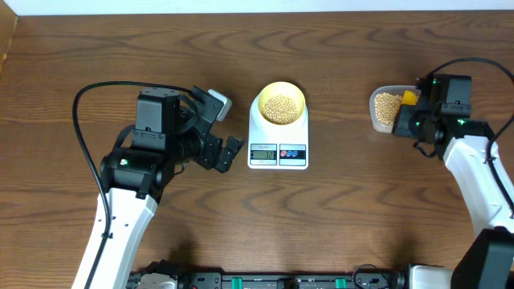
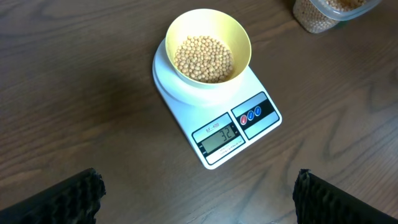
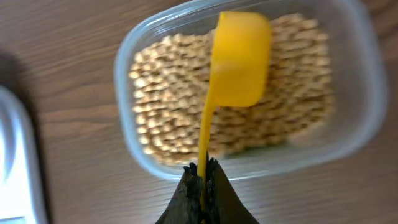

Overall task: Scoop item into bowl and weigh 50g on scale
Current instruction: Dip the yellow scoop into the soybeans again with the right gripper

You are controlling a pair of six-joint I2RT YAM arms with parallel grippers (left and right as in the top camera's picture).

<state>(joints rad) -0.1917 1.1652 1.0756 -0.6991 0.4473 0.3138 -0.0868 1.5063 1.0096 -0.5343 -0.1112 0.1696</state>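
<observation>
With the bowl of beans on the scale reading 32, short of 50, the right gripper pinches the scoop over the far-right tub while the left gripper gapes wide, empty.

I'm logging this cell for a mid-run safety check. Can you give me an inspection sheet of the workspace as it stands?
Surface: dark wood-grain table; no stray beans seen.
Job's things: bowl holding beans sits on the scale; display reads 32. Clear tub of more beans stands apart, on the robot's right.
Clutter: nothing seen.
Grippers: left gripper open and empty beside the scale; right gripper shut on the yellow scoop, held over the tub; its load is blurred.
Cables: left cable and right cable, both black, loop clear of the job's things.
Surroundings: rig hardware along the near edge.
</observation>
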